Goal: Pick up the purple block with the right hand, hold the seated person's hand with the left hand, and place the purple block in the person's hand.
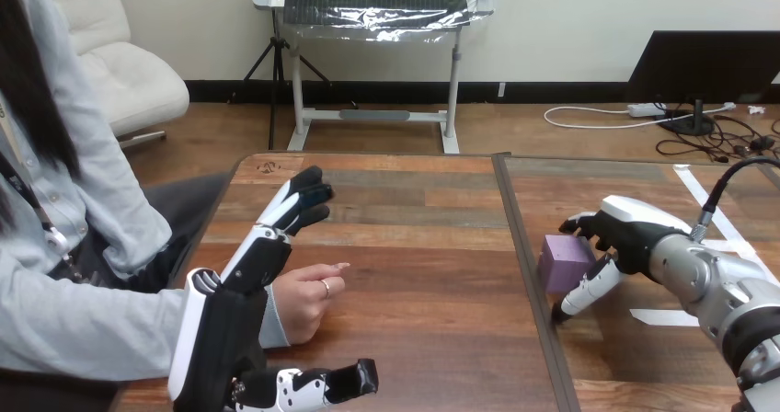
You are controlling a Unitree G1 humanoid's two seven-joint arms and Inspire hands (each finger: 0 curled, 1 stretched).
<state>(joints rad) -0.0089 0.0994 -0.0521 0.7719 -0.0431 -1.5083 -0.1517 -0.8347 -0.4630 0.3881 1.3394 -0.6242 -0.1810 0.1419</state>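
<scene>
At the left side, a person's arm in a light grey sleeve [83, 329] is laid on the brown wooden table [414, 246]. The person's hand [308, 297] is rested on the wood. It is loosely curled, with one finger pointed to the right.

The robot's left hand [221, 329], black with white shells, is seen over the person's wrist, so that the wrist is partly hidden. This hand is held open. Its fingers [294, 205] are stretched straight out across the table, and its thumb is stuck out to the right. The person's hand is found between the fingers and the thumb, but nothing is curled round it. Whether the two are touching cannot be told.

Further right, the table is split by a dark line [511, 200] running from far to near. Just to the right of that line, a small purple block [563, 263] is set on the wood. The robot's right hand [630, 233] is held open round it. Its fingers are placed at the block's far side, and the thumb is bent down at its near side. A strip of white tape [662, 317] is stuck to the wood near that hand.
</scene>
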